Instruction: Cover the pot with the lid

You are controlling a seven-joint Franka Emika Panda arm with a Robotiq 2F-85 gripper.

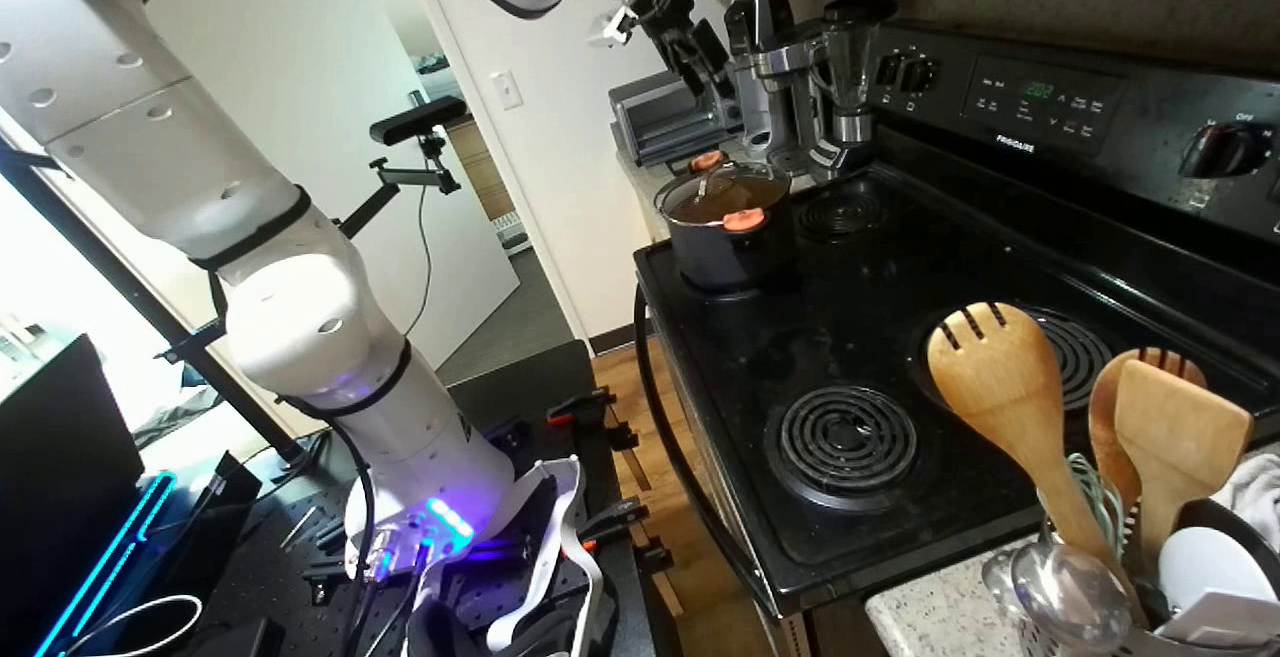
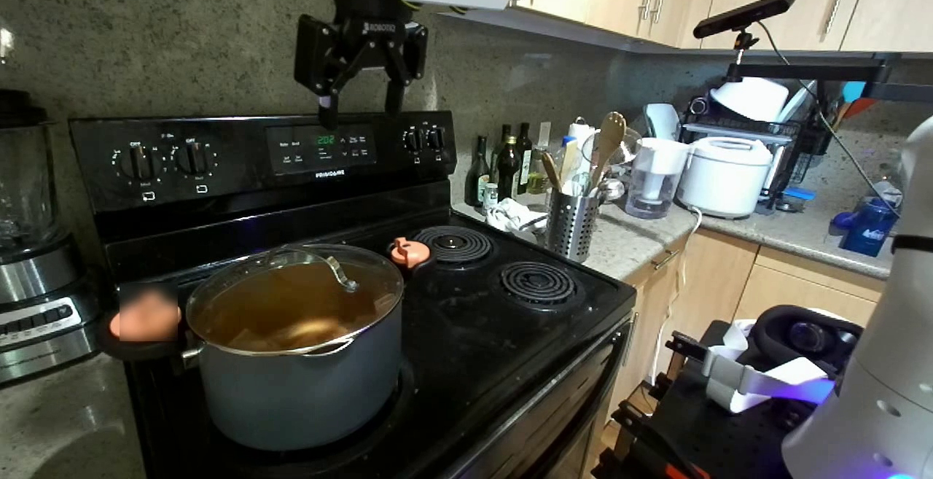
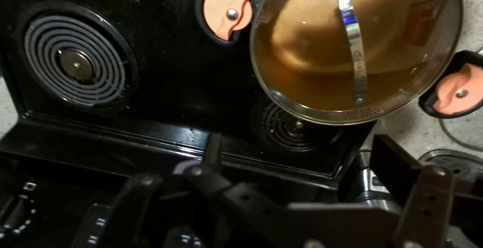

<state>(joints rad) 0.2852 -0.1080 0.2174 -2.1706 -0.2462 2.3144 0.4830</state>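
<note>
In both exterior views the dark grey pot (image 2: 302,399) stood on the stove (image 2: 474,333), the glass lid (image 2: 291,304) lying across its top. The gripper (image 2: 361,106) hung above, well apart from the lid, its jaws parted and grasping nothing. Only the wrist view disclosed lettering (image 3: 357,59) on the lid's metal handle (image 3: 353,36) and small holes (image 3: 362,113) near its edge. Bottles (image 2: 510,165) beyond the stove and a toaster oven (image 1: 668,127) were each recorded in an exterior view only.

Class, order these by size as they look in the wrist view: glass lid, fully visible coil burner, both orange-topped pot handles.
1. Glass lid
2. Coil burner
3. Burner-side handle and frame-edge handle: alike, the latter cut off, so unranked.
</note>
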